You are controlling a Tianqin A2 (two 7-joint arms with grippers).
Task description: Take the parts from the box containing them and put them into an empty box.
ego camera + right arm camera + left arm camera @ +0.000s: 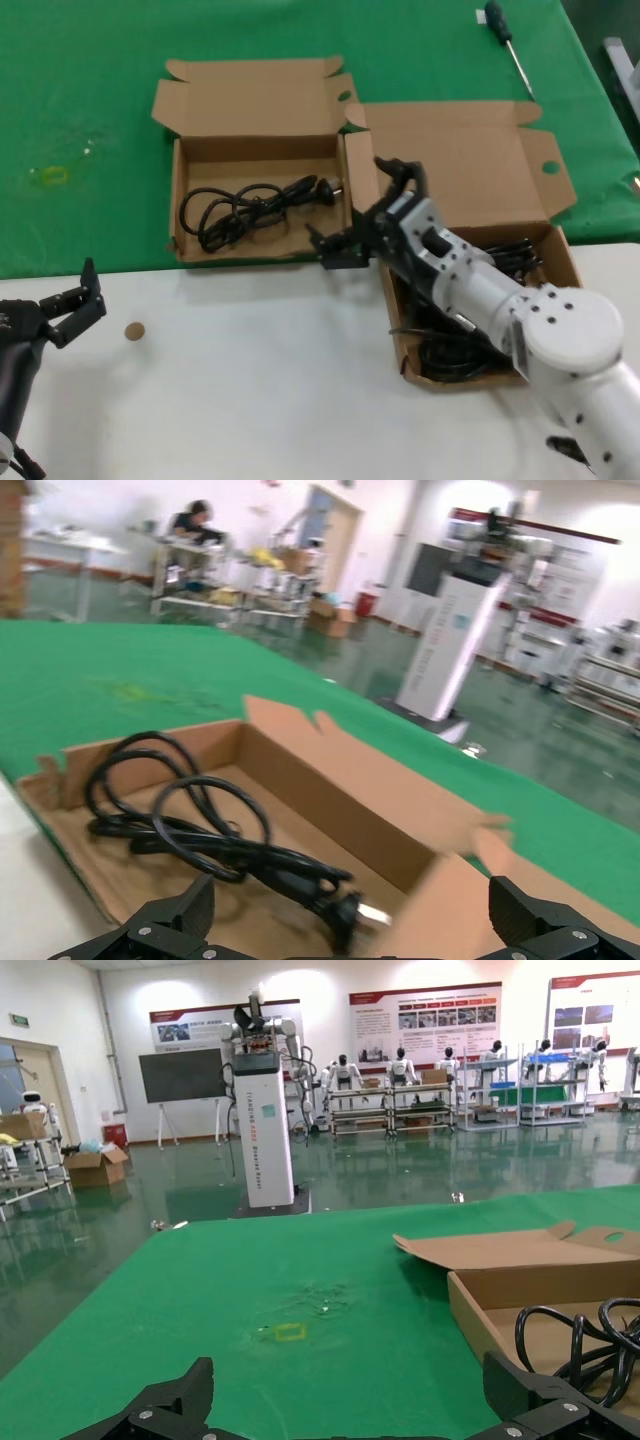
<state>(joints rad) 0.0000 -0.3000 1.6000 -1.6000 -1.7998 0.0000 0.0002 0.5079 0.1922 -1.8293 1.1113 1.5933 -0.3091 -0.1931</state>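
Right gripper (pixel 365 205) between the two boxes, jaws wide, nothing held.
We see one cord (pixel 250 207) coiled in the small box (pixel 190 248); more cords (pixel 450 350) fill the large box (pixel 565 250) under the right arm. Left gripper (pixel 72 300) also open, parked at the table's near left.

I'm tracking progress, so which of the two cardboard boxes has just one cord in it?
The smaller box on the robot's left, on the green cloth, holds a single coiled cord. The larger box under the right arm holds a tangle of several.
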